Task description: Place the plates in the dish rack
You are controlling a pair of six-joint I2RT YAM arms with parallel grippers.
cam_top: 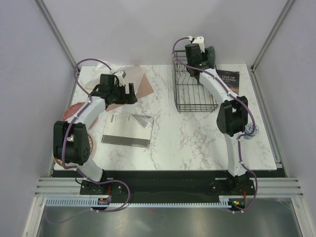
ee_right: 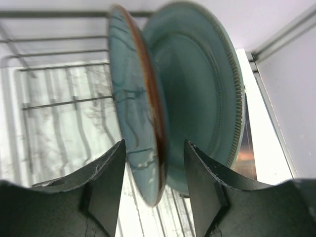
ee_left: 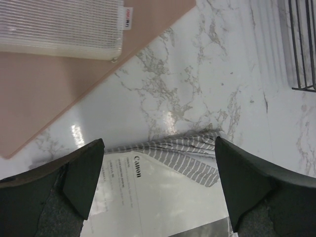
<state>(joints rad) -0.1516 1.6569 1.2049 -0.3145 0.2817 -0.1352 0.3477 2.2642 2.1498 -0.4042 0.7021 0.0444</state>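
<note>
Marble table (cam_top: 197, 138); upright teal plate (ee_right: 136, 123), seemingly loose, inside right tool (ee_right: 154, 148)

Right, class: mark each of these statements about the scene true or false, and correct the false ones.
1. The left arm's jaws stand wide open, holding nothing. True.
2. The dish rack sits on the left half of the table. False: it sits right of centre, at the far side.
3. A teal-green plate stands upright behind another plate. True.
4. The Canon booklet lies on the pinkish sheet. False: it lies on the bare table, apart from the sheet.
</note>
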